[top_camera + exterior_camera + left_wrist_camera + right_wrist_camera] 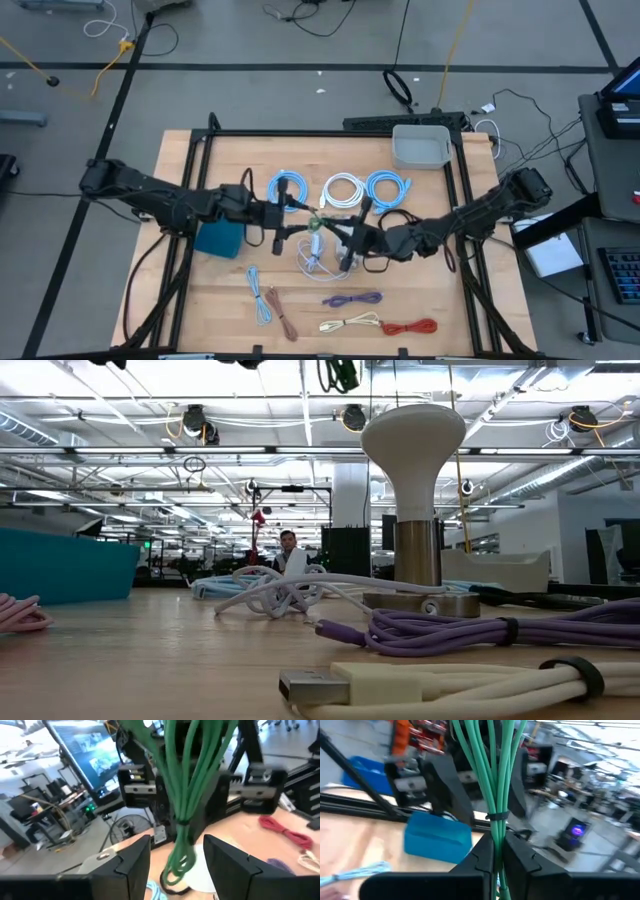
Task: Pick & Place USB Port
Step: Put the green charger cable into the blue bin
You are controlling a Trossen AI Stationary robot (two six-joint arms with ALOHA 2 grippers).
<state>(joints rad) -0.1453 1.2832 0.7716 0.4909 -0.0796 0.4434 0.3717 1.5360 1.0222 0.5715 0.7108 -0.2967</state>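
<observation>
A bundled green cable (318, 222) hangs in the air over the table's middle, between both grippers; the low view shows only its end (340, 372) high above the wood. My right gripper (498, 851), reaching in from the right (346, 238), is shut on it. My left gripper (177, 862), coming from the left (287, 224), is open, with one finger on each side of the green bundle (186, 795) and not touching it. A white knob-topped post on a metal base (414, 470) stands on the table under them. My right gripper pinches the green cable bundle between its two fingers, just below the thin tie around the strands (497, 816). The fingers come in about level from the table's right. The bundle is lifted clear of the table, and its strands run on past the fingertips toward my left gripper.
A teal bin (220, 238) sits beside my left arm and a grey bin (420, 146) at the far right. Coiled light-blue and white cables (345, 190) lie beyond the grippers. Purple (352, 298), cream (350, 322), red (410, 326), brown and blue cables line the near edge.
</observation>
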